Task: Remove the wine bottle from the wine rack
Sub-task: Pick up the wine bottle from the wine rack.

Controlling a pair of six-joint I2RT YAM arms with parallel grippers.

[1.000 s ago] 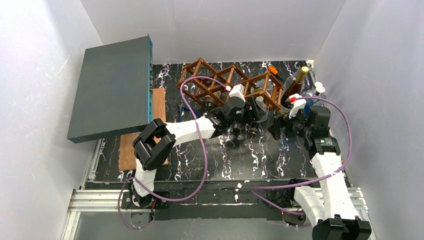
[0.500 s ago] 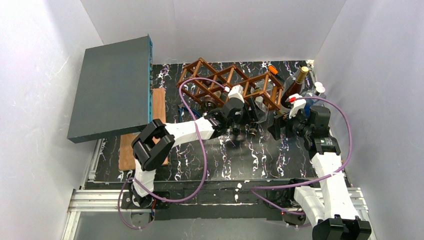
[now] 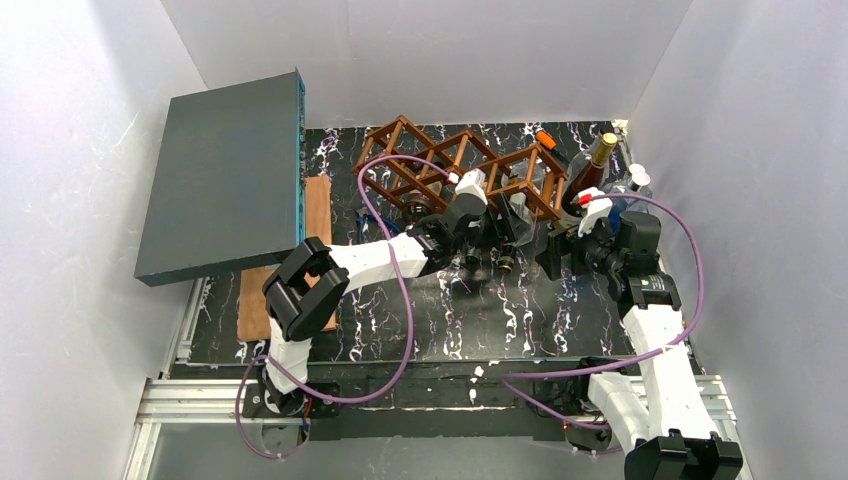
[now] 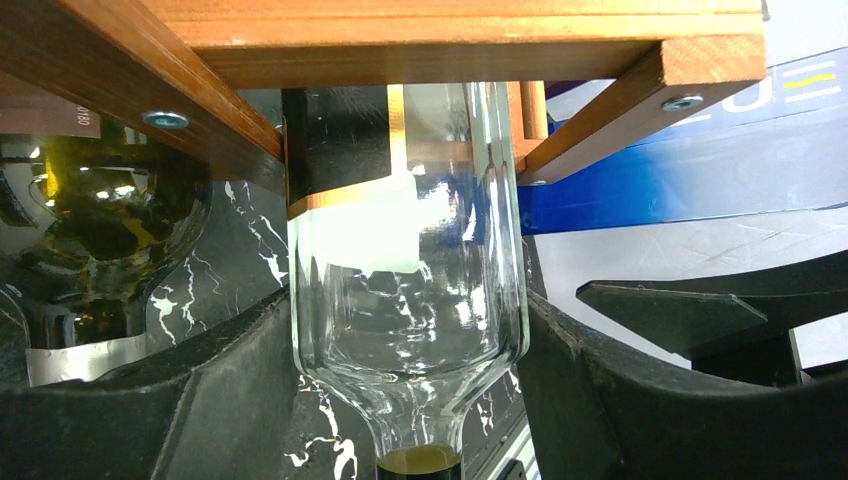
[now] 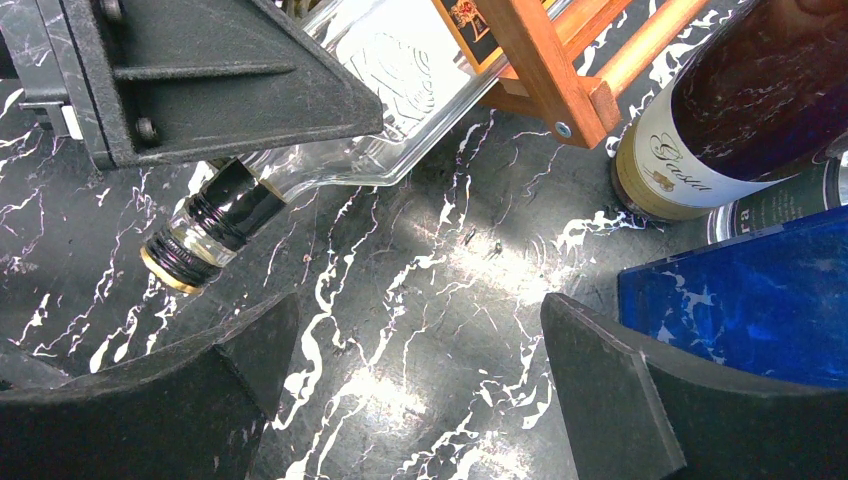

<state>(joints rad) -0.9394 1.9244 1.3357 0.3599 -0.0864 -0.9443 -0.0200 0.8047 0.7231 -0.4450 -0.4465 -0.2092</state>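
Observation:
The wine rack (image 3: 440,165) is a brown wooden lattice at the back of the marble table, and its slats (image 4: 450,40) fill the top of the left wrist view. A clear glass wine bottle (image 4: 405,300) lies in one cell with its neck pointing toward me. My left gripper (image 4: 405,340) is partly open around the bottle's shoulder, one dark finger on each side. In the right wrist view the same bottle (image 5: 400,80) shows its black-and-gold capped neck low over the table. My right gripper (image 5: 415,330) stands open over bare marble, just right of the bottle.
A dark green bottle (image 4: 100,220) lies in the neighbouring cell. An upright brown bottle with a cream label (image 5: 700,130) and a blue box (image 5: 740,300) stand close on the right. A large grey flat box (image 3: 225,170) overhangs a wooden board (image 3: 315,215) on the left.
The left wrist has stayed still with its fingers still around the bottle. The right arm has not moved.

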